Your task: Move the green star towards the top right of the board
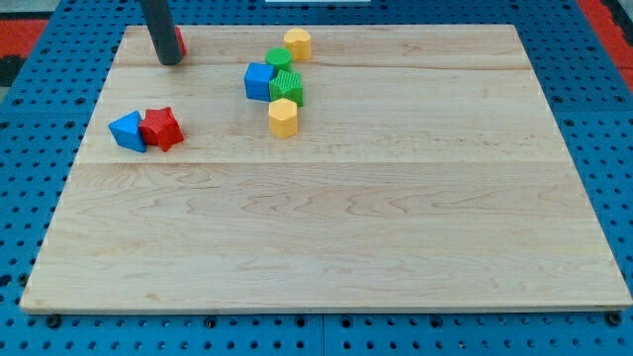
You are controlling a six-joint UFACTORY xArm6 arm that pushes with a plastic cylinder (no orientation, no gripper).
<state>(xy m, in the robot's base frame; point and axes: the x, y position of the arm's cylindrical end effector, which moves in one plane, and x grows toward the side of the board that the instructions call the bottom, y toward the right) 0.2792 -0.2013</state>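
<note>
The green star point(287, 87) lies in the upper middle of the wooden board point(396, 218), touching a blue cube point(259, 81) on its left. A green round block point(279, 58) sits just above it and a yellow block point(283, 117) just below it. Another yellow block point(297, 43) sits near the board's top edge. My tip point(170, 61) rests on the board at the upper left, well to the left of the green star and apart from it. A red block point(181, 43) is partly hidden behind the rod.
A blue triangular block point(128, 131) and a red star point(162, 128) touch each other at the board's left side. The board lies on a blue pegboard surface point(30, 198).
</note>
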